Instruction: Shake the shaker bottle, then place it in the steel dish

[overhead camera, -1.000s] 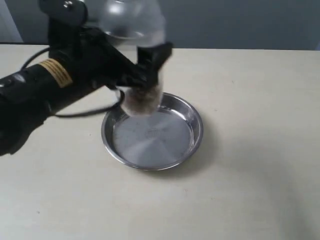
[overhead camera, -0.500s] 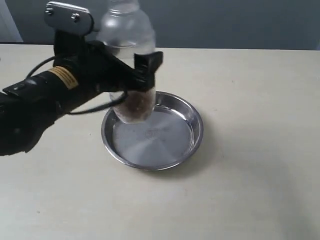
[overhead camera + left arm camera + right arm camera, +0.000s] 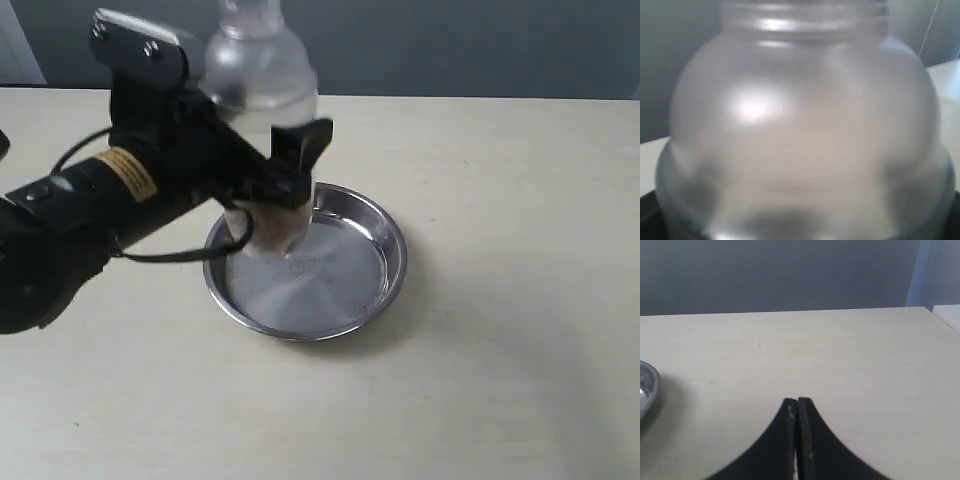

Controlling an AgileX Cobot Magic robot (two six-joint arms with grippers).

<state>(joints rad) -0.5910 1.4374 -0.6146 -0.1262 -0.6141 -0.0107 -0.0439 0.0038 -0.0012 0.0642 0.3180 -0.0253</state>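
- Pale beige surface (image 3: 500, 300) fills my exterior view, with a dark grey wall behind it.
- On the left, my black left arm (image 3: 70, 215) reaches in, with a yellow label (image 3: 125, 172) on its body and a thin black cable (image 3: 170, 255) looping beneath it.
- My left claw (image 3: 268, 185) is clamped around the middle of the shaker bottle (image 3: 262, 85). One black finger (image 3: 298, 150) shows on the bottle's near side, and the other is hidden behind it.
- I see the bottle roughly upright, cap at the top, with brownish granules blurred at its base. It sits over the left part of the steel dish (image 3: 395, 265), and I cannot tell whether the base touches the dish floor.
- In the left wrist view, the bottle's frosted domed shoulder (image 3: 800, 125) takes up nearly the whole picture.
- The dish lies flat near the middle of the surface, shiny, with nothing resting in the visible part of its bottom.
- My right claw (image 3: 797, 440) has its two black fingers pressed together with nothing between them. It hangs over bare surface, well apart from the dish, whose rim (image 3: 646, 385) just shows at that picture's edge.
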